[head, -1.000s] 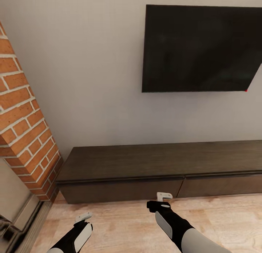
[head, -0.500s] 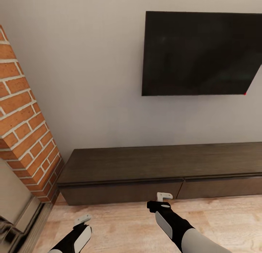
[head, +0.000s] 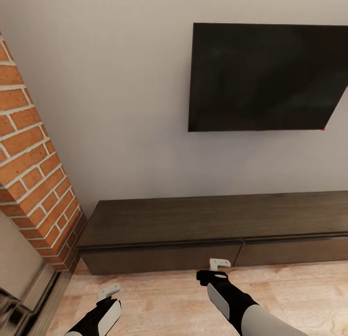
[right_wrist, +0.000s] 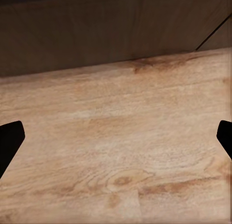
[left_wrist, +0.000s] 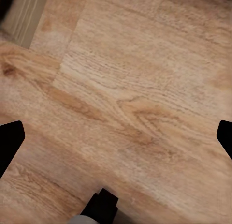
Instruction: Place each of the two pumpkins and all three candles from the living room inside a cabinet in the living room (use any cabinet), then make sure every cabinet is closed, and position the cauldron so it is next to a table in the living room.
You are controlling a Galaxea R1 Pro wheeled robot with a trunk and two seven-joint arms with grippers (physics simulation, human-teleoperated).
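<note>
Head view: the whole picture has slid downward since a second ago, so the camera tilts up; the long dark brown wooden cabinet [head: 212, 232] sits closed below a black wall television [head: 266, 77], right of a brick column [head: 34, 181]. Both grippers hang empty.

Left wrist view: left gripper [left_wrist: 116, 137] spread wide over plank floor [left_wrist: 125, 103].

Right wrist view: right gripper [right_wrist: 116, 139] likewise open, drawer fronts ahead. Pumpkins and candles unseen.

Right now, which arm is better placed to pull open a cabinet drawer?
Probably the right. Its tool sits close to the cabinet, by the seam between two closed drawer fronts, fingers apart and empty. The left tool hangs farther back over the floor.
</note>
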